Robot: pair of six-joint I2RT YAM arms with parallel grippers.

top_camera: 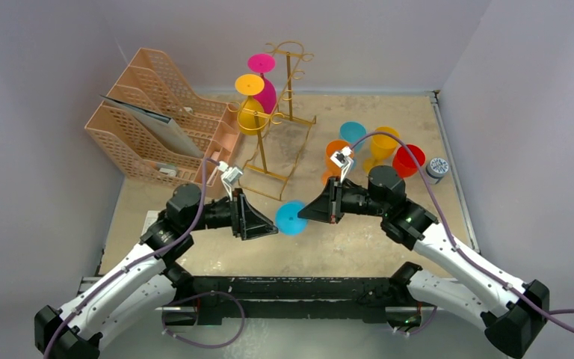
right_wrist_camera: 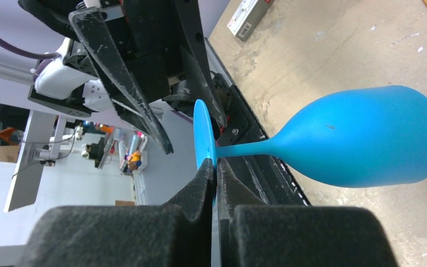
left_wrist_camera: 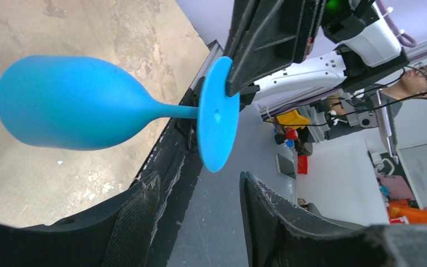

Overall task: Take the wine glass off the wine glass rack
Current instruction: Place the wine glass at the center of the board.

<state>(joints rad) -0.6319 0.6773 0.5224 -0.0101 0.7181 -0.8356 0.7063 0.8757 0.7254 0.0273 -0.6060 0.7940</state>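
Observation:
A blue wine glass (top_camera: 291, 218) hangs upside down in the air between my two grippers, its bowl (left_wrist_camera: 72, 103) down toward the table and its foot up. My right gripper (right_wrist_camera: 216, 164) is shut on the rim of the glass's flat foot. My left gripper (left_wrist_camera: 199, 177) is open just left of the foot and does not touch it. The gold wine glass rack (top_camera: 288, 97) stands at the back, with a pink glass (top_camera: 265, 82) and a yellow glass (top_camera: 252, 112) hanging upside down from its hooks.
A peach lattice file organizer (top_camera: 157, 120) stands at the back left. Right of the rack, teal (top_camera: 353, 133), orange (top_camera: 336, 153), yellow (top_camera: 385, 142) and red (top_camera: 408, 159) glasses stand together on the table, with a small tin (top_camera: 437, 168) beside them.

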